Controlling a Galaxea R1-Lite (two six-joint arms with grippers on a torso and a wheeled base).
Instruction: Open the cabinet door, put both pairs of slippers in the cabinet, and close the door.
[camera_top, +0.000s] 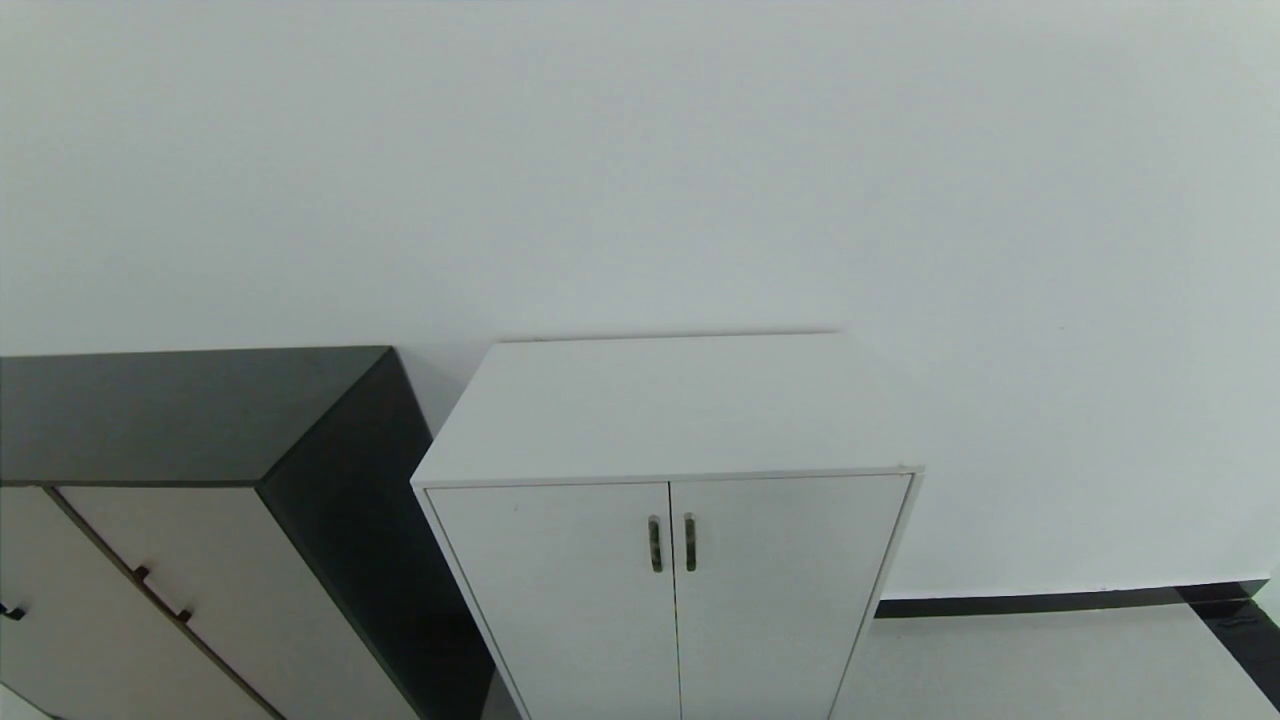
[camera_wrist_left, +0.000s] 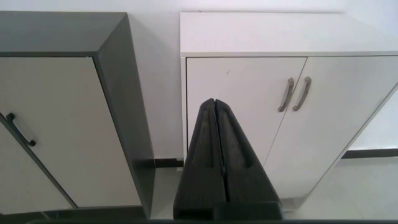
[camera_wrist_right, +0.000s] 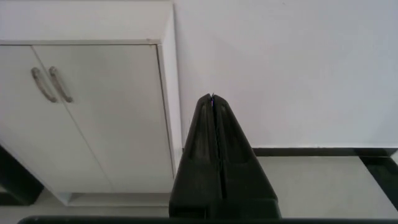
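Observation:
A white two-door cabinet (camera_top: 670, 600) stands against the wall with both doors shut and two metal handles (camera_top: 672, 543) side by side at the middle seam. In the left wrist view my left gripper (camera_wrist_left: 215, 102) is shut with nothing held, hanging some way in front of the white cabinet (camera_wrist_left: 249, 106), short of its handles (camera_wrist_left: 294, 94). My right gripper (camera_wrist_right: 212, 99) is also shut and empty, off to the side of the white cabinet (camera_wrist_right: 93, 112), facing the bare wall.
A black cabinet with beige doors (camera_top: 180, 560) stands close beside the white one on its left. Pale floor (camera_top: 1050, 665) and a black baseboard (camera_top: 1030, 603) run along the wall on the right.

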